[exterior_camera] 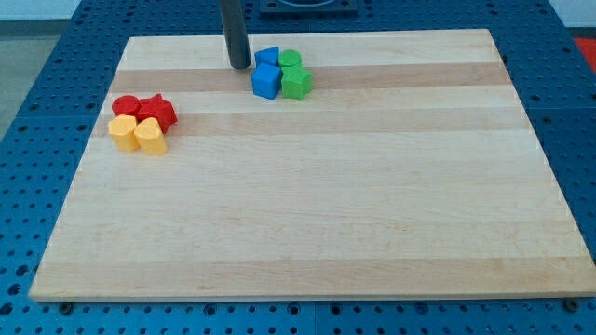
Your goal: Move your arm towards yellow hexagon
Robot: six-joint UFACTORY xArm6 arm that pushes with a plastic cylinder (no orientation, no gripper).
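Bright, even light all across my worktop (307,214), the pale wood reading clean with its grain bands plain to see. There's a mild sheen across the upper boards, no hard glare. Shadows are soft and short: a faint dark smudge sits at my tip (239,66), and the two block clusters throw only thin, diffuse shade close under their edges. Colours come through saturated, red, yellow, blue and green all crisp. Focus holds from near edge to far edge, no motion blur on my rod. The worktop's sides converge toward the view's top from perspective, its edges staying straight. The blue perforated surround (37,140) looks slightly dimmer.
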